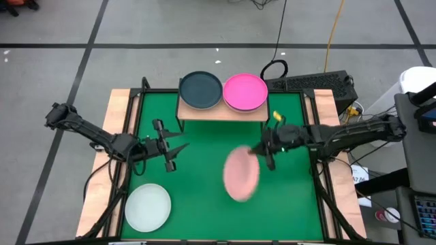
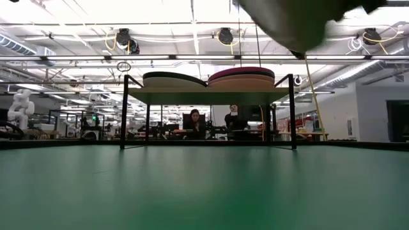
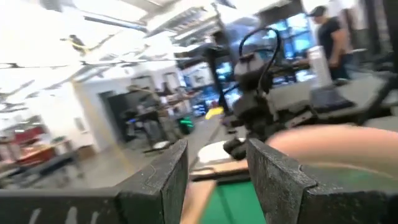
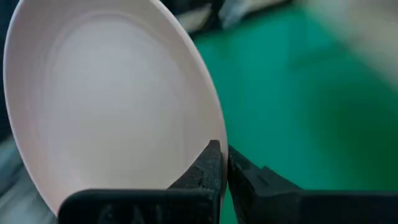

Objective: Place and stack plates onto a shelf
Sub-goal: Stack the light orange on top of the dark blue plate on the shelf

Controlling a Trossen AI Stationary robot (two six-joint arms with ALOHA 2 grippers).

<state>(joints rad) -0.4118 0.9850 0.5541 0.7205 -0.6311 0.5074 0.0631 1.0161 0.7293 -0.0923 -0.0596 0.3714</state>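
From above: my right fingers [image 1: 261, 154] are clamped on the rim of a pale pink plate [image 1: 241, 174], which hangs blurred over the middle of the green mat [image 1: 204, 204] covering the bench. My left fingers [image 1: 170, 146] stand spread and hold nothing, over the mat's left part, well apart from that plate. The shelf [image 1: 223, 112] sits at the far edge of the mat; on it a stack topped by a dark teal-grey plate [image 1: 200, 90] lies on the left and a stack topped by a bright magenta plate [image 1: 244, 92] on the right, the two just beside each other. A pale mint-white plate [image 1: 147, 207] lies flat on the mat at the near left corner.

Low view: the shelf [image 2: 208, 96] stands on thin black legs with both stacks on its board. Two people sit in the room behind.

Left wrist view: my two left fingers [image 3: 163, 180] are apart with only air between them. The pink plate [image 3: 339, 146] shows beyond, with my right arm past it.

Right wrist view: my right fingers [image 4: 222, 168] are pressed together on the plate's edge [image 4: 109, 102]; the plate is tilted, its hollow side facing the camera, green mat behind.
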